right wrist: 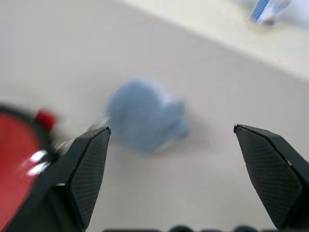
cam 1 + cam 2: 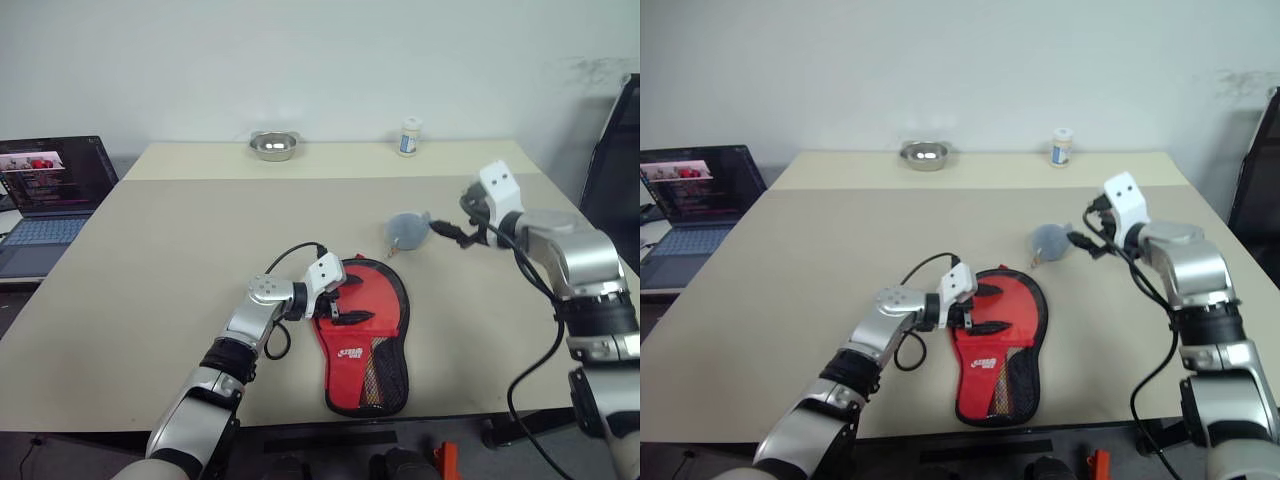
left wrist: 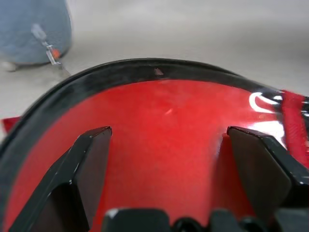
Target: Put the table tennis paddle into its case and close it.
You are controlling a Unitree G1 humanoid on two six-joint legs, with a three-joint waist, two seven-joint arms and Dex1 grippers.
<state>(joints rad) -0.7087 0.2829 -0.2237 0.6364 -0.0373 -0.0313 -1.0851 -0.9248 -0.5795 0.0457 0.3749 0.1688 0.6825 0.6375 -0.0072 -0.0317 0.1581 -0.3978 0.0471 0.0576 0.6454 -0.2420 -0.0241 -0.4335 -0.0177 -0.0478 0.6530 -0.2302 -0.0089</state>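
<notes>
Lying under open left hand (image 2: 343, 300), red case (image 2: 365, 340)

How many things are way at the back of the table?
2: a small metal bowl at the far edge toward the left, and a little white bottle at the far edge toward the right.

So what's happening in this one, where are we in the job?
The case lies red side up near the table's front edge, zip edging around it. The left gripper sits open over its round end, holding nothing. The right gripper is open too, raised beside a small blue-grey plush toy. Whether the paddle is inside the case cannot be told. A metal bowl and small bottle stand at the far edge.
</notes>
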